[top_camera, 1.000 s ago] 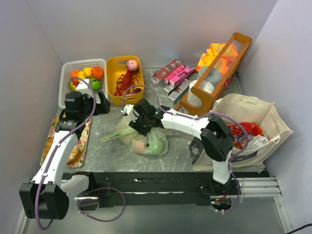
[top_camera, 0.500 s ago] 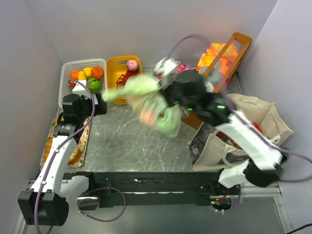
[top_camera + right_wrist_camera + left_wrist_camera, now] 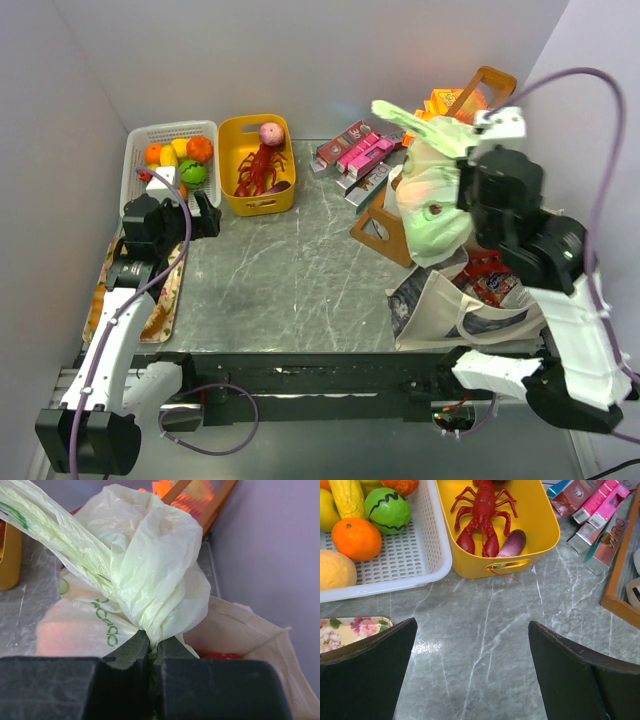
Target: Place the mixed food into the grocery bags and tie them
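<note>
My right gripper (image 3: 154,647) is shut on the knotted top of the pale green plastic bag (image 3: 150,575). That bag (image 3: 432,205) hangs in the air, full, with something pinkish showing through it, above the beige canvas tote (image 3: 465,300). Red packets (image 3: 490,280) lie inside the tote. The tote's rim (image 3: 250,630) shows just below the bag in the right wrist view. My left gripper (image 3: 472,667) is open over bare grey table (image 3: 485,630), near the left side, with nothing between its fingers (image 3: 367,655).
A white basket (image 3: 135,150) of toy fruit and a yellow basket (image 3: 245,195) with a red lobster (image 3: 485,515) stand at the back left. Pink and maroon boxes (image 3: 355,155) and a tall wooden crate (image 3: 385,230) are at the back right. A floral tray (image 3: 165,300) lies left.
The right arm has lifted the green bag off the middle of the table and swung it right, over the tote. Its gripper has closed on the knot. The left arm barely moved.
</note>
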`<state>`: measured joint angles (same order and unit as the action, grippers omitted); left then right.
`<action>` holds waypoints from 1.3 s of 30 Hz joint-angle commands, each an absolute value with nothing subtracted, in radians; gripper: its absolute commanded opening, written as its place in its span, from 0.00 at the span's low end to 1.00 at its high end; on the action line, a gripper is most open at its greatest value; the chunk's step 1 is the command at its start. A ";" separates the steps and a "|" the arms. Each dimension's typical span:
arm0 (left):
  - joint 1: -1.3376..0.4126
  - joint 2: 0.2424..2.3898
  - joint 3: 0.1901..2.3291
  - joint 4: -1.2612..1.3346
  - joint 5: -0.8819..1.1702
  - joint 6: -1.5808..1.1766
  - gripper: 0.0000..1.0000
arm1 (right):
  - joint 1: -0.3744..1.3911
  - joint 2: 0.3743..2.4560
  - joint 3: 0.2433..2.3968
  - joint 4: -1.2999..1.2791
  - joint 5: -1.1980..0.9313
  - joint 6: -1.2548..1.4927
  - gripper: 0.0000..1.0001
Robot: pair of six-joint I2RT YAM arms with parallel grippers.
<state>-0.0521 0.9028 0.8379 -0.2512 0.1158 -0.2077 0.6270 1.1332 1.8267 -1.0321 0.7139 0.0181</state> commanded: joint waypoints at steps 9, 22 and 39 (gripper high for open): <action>-0.052 0.853 0.825 -0.207 0.183 -0.232 0.99 | 0.439 0.956 1.742 -0.888 1.042 -0.184 0.00; -0.077 0.838 0.816 -0.206 0.181 -0.230 0.99 | 0.295 0.885 1.379 -0.946 0.798 0.046 0.00; -0.100 0.825 0.819 -0.206 0.206 -0.239 0.99 | 0.296 0.684 1.206 -1.166 0.644 0.503 0.00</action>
<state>-0.0887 0.8520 0.8219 -0.2459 0.1867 -0.2283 0.3027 0.7364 1.2095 -1.1069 0.6651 0.3351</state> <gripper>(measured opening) 0.994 0.067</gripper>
